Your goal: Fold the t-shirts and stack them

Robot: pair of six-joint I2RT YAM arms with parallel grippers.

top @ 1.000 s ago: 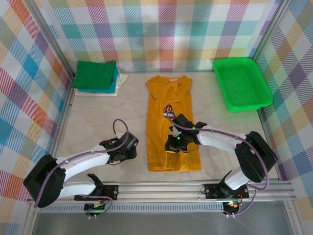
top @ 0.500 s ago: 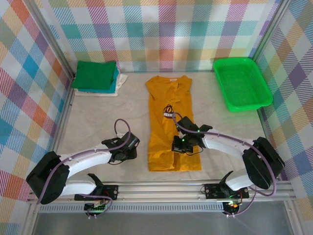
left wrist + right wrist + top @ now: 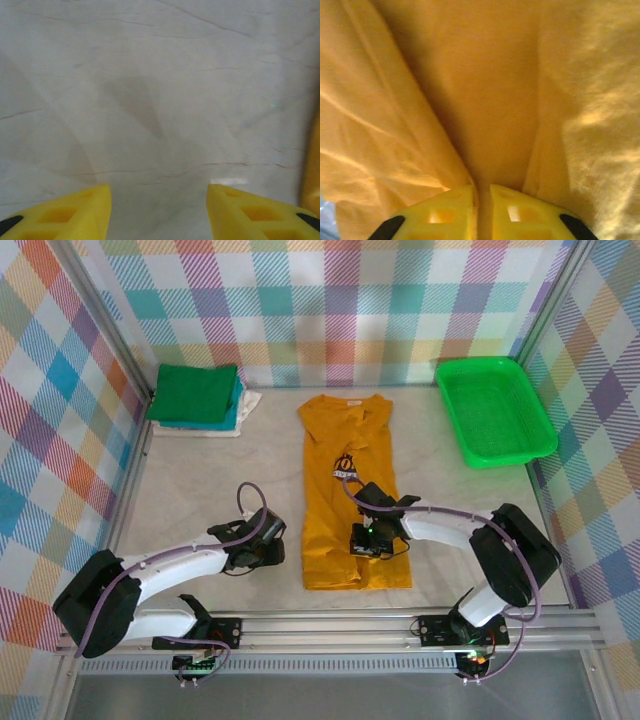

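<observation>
A mustard-yellow t-shirt (image 3: pixel 350 430) lies flat in the middle of the table, folded into a long strip, collar at the far end and dark logo (image 3: pixel 346 466) showing. My right gripper (image 3: pixel 362 540) rests low on its near half. In the right wrist view its jaws (image 3: pixel 483 200) stand nearly together with the yellow cloth (image 3: pixel 485 90) loose between them. My left gripper (image 3: pixel 268 543) stands open just left of the shirt, above the bare table (image 3: pixel 150 100), nothing between its fingers (image 3: pixel 158 210). The yellow hem (image 3: pixel 312 165) shows at its right.
Folded t-shirts, a dark-green one (image 3: pixel 195 392) on top of teal and white, are stacked at the far left corner. A bright green mesh tray (image 3: pixel 495 410) sits at the far right. Checked walls close the table on three sides.
My right gripper has slid a little toward the near edge on the shirt, and the cloth over the logo has settled flat. The left gripper has barely shifted.
</observation>
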